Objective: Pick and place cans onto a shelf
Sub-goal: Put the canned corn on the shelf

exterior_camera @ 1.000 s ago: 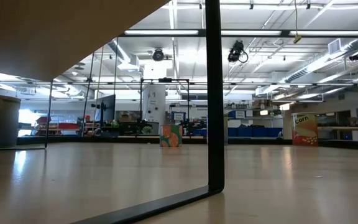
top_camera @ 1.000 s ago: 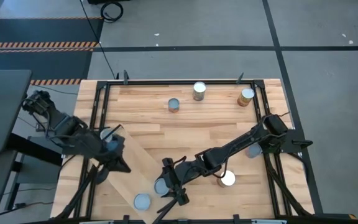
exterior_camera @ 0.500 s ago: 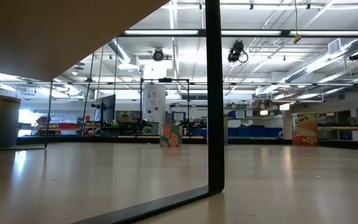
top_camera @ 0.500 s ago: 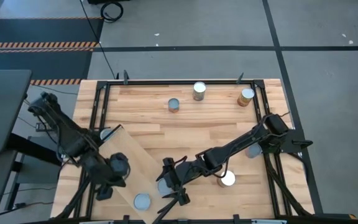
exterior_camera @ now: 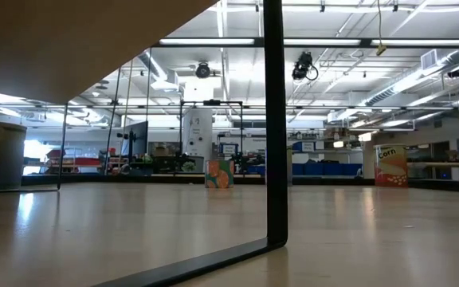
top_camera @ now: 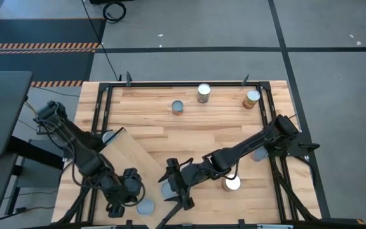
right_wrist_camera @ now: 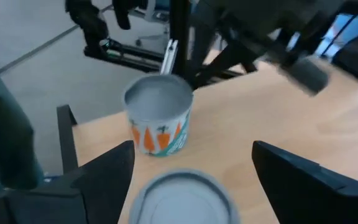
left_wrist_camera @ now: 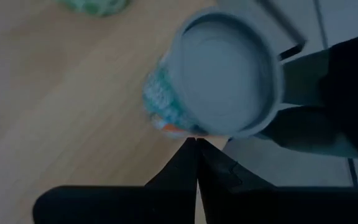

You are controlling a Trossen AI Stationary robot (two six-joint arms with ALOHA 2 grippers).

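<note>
Shelf (top_camera: 134,166): lying slantwise across the tabletop (top_camera: 221,133), running from the left edge toward the near edge.
Left gripper (top_camera: 134,191): hovering over the shelf's near end with fingers (left_wrist_camera: 185,171) pressed together, gripping nothing — sitting just beside the carrot-label can (top_camera: 145,206).
Carrot-label can: standing upright at the shelf's near end, close to the tabletop's near edge.
Right gripper (top_camera: 175,186): reaching toward the near edge, fingers (right_wrist_camera: 101,177) spread wide — straddling a grey-topped can (top_camera: 165,189) without clasping it.
Remaining cans: standing near the far edge — grey-blue top (top_camera: 178,107), silvery top (top_camera: 203,93), gold top (top_camera: 251,98); white-topped can (top_camera: 231,184) sitting by the right arm.
</note>
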